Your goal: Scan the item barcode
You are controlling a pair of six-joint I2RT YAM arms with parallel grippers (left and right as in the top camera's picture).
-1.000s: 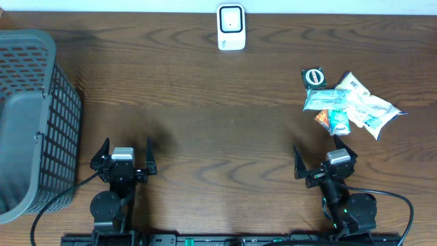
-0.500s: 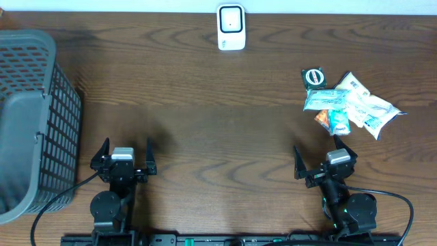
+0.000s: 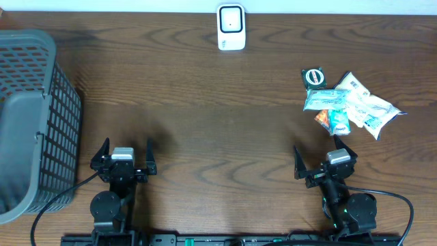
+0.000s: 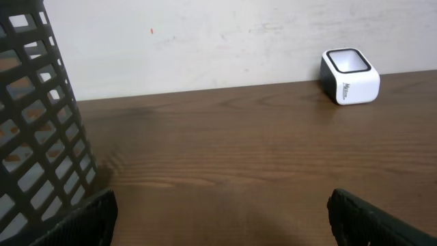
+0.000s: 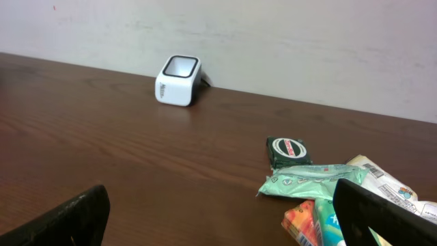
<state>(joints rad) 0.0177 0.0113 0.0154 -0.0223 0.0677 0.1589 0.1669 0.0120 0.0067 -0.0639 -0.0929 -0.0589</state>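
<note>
Grippers are both sitting near the table's front edge, left gripper (image 3: 125, 147) and right gripper (image 3: 322, 156), each standing with jaws spread wide and holding nothing. Just beyond the right one, the snack packets (image 3: 348, 106) are lying in an overlapping heap, with a dark green packet (image 3: 315, 77) sitting just beside its far-left corner. Risk: fingers going into that heap are likely catching two wrappers at once, or slick film is slipping out mid-lift. Further off, the white scanner (image 3: 231, 27) is standing at the far edge, well apart from the heap. A barcode facing away from its window is likely failing to read, and a low carry is risking a knock on it.
</note>
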